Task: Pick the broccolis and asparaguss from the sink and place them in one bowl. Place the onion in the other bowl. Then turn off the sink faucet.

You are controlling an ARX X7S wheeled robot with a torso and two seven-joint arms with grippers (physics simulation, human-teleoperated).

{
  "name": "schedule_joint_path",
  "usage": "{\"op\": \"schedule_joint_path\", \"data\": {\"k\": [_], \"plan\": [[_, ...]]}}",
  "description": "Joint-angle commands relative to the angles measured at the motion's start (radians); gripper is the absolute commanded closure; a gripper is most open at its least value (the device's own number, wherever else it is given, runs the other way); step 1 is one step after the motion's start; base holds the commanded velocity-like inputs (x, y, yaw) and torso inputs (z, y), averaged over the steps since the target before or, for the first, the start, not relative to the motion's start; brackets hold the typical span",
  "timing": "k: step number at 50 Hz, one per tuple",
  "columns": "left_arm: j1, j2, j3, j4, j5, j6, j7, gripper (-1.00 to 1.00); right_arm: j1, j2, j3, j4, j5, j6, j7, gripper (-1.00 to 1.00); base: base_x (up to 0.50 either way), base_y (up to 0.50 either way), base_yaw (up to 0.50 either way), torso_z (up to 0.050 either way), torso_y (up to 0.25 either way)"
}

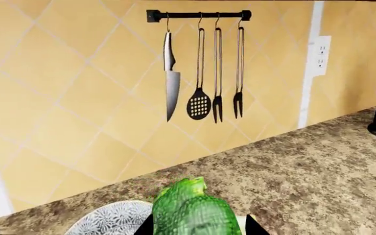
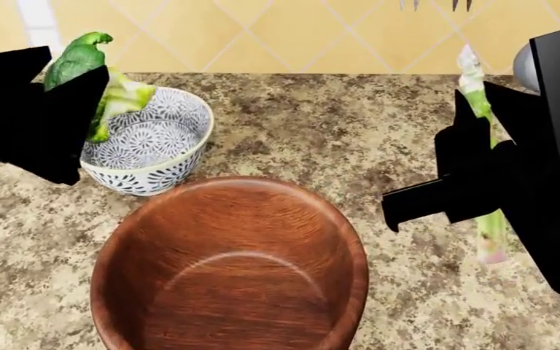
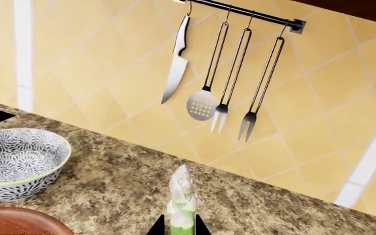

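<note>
Left end effector (image 2: 90, 102): clenched on a broccoli (image 2: 81, 58), held above the near rim of the patterned bowl (image 2: 178, 157), floret uppermost.
Right end effector (image 2: 475, 157): clenched on an asparagus (image 2: 472, 84) spear, upright, tip up, pale base hanging over the speckled worktop (image 2: 358, 131), well right of both bowls.
Wooden bowl (image 2: 231, 270): just in front of the patterned bowl.
Backsplash: utensil rail (image 1: 198, 15) carrying a knife (image 1: 171, 78), skimmer and two forks.
</note>
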Motion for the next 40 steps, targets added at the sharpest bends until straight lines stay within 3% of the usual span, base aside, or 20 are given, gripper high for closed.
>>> {"op": "schedule_joint_path", "data": {"k": [1, 11, 13, 14, 16, 40], "plan": [[-0.149, 0.072, 0.081, 0.046, -0.157, -0.152, 0.035, 1.0, 0.016, -0.001, -0.002, 0.006, 0.027, 0.018, 0.011, 1.0, 0.0, 0.0, 0.0, 0.0, 0.0], [-0.226, 0.18, 0.196, -0.009, -0.162, -0.262, 0.098, 1.0, -0.004, 0.009, 0.003, -0.002, 0.038, 0.01, 0.015, 1.0, 0.0, 0.0, 0.0, 0.0, 0.0], [-0.245, 0.199, 0.213, -0.042, -0.173, -0.279, 0.093, 1.0, -0.001, 0.012, 0.004, -0.003, 0.045, 0.012, 0.018, 1.0, 0.0, 0.0, 0.0, 0.0, 0.0], [-0.273, 0.223, 0.235, -0.113, -0.262, -0.3, 0.045, 1.0, 0.003, 0.015, 0.0, -0.008, 0.054, 0.019, 0.022, 1.0, 0.0, 0.0, 0.0, 0.0, 0.0], [-0.291, 0.247, 0.256, -0.154, -0.228, -0.313, 0.056, 1.0, -0.008, 0.02, 0.007, -0.014, 0.065, 0.014, 0.032, 1.0, 0.0, 0.0, 0.0, 0.0, 0.0], [-0.254, 0.309, 0.37, -0.225, -0.109, -0.339, 0.102, 1.0, -0.044, 0.033, 0.007, -0.018, 0.065, -0.005, 0.031, 1.0, 0.0, 0.0, 0.0, 0.0, 0.0]]}}
